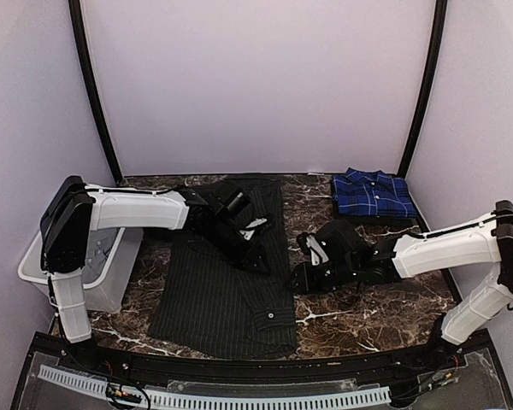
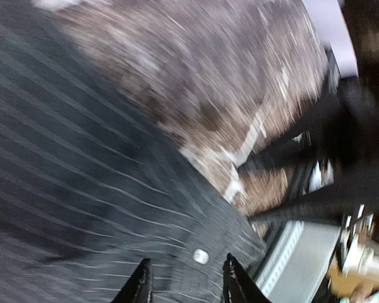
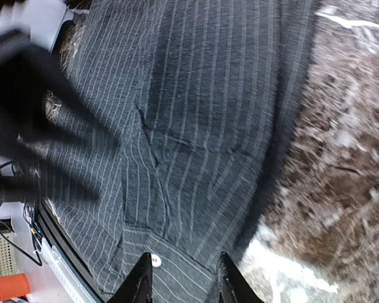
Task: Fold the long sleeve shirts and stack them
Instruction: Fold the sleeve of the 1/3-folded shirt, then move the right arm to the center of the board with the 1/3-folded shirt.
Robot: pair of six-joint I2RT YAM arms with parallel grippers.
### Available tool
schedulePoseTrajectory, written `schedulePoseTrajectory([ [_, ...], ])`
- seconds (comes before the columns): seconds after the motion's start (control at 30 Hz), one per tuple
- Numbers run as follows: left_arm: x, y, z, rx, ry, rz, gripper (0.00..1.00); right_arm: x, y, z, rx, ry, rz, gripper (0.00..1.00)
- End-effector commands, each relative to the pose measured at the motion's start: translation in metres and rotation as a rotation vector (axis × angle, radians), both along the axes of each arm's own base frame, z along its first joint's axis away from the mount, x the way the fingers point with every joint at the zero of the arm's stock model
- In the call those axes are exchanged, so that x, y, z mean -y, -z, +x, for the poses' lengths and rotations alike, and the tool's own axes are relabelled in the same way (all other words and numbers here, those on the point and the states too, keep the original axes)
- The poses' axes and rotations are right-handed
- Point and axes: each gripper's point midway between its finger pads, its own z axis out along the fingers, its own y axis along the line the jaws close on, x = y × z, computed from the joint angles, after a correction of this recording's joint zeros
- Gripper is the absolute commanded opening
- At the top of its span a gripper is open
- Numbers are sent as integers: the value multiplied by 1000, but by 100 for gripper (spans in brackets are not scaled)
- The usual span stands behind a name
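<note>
Spread flat mid-way along the marble table (image 1: pixel 359 307), black pinstriped shirt (image 1: pixel 222 299), buttoned cuff (image 1: pixel 269 318) at its near right corner. Folded at the far right, plaid shirt (image 1: pixel 372 195). Above the pinstripes, left gripper (image 2: pixel 184 284) part open, empty. At the cloth's right edge, right gripper (image 3: pixel 180 281) likewise parted, gripping nothing.

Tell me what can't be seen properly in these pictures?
- Top view: the left arm covers the upper part of the black pinstriped shirt and part of the white bin.
- Top view: the plaid shirt is too small to judge its folds.
- Left wrist view: motion blur smears the table.
- Right wrist view: a dark blurred shape hides the pinstriped shirt's left side.
</note>
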Motion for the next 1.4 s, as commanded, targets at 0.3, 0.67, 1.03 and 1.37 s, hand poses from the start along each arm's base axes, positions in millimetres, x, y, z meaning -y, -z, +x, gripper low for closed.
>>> schedulePoseTrajectory([
  [0.3, -51, -36, 192, 268, -484, -42, 28, -92, -25, 90, 76, -67, 179, 24],
  [0.67, -54, -11, 268, 345, -604, -11, 23, -103, 11, 128, 2, -25, 207, 24],
  [1.03, -46, 4, 281, 302, -601, 0, 24, -72, 60, 133, -91, 57, 168, 22],
  [1.37, -46, -45, 283, 329, -595, -8, 25, -20, 77, 144, -116, 156, 105, 22],
])
